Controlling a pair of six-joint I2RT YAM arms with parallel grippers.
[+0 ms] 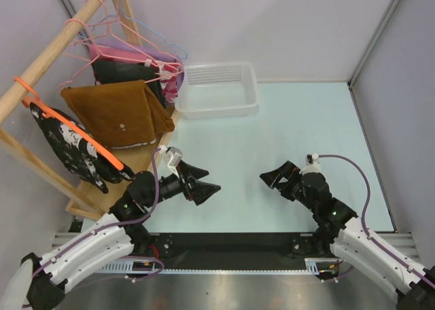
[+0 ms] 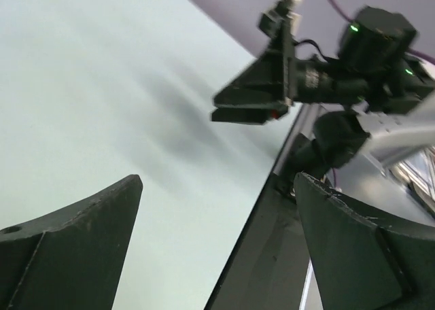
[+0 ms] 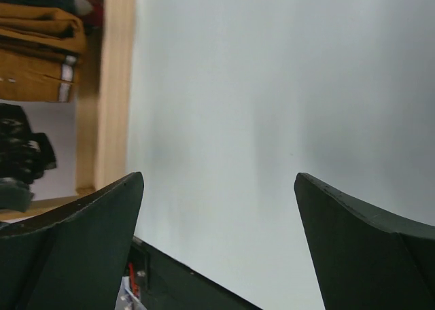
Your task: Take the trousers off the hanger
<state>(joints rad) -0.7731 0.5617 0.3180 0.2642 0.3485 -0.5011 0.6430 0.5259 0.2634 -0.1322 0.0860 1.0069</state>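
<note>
Starting at the far left, a wooden rack (image 1: 47, 65) stands slanted against the pale lilac wall (image 1: 285, 24). The black-and-white printed trousers (image 1: 68, 147) hang folded over an orange hanger (image 1: 41, 106) at its near end. Just beside them, further along the rail, the rust-brown trousers (image 1: 112, 113) hang folded, a small button showing. Pink hangers (image 1: 102, 48) with a dark garment sit behind these. A white mesh basket (image 1: 224, 110) rests on the pale blue-green table (image 1: 299, 133) near the rack's far foot. The left gripper (image 1: 207, 179) hovers well above the table, jaws spread wide and holding nothing, well apart from both pairs. The right gripper (image 1: 272, 185) faces it across bare surface, likewise spread wide and unloaded. A black strip (image 1: 231, 243) edges the table at the arm bases.
</note>
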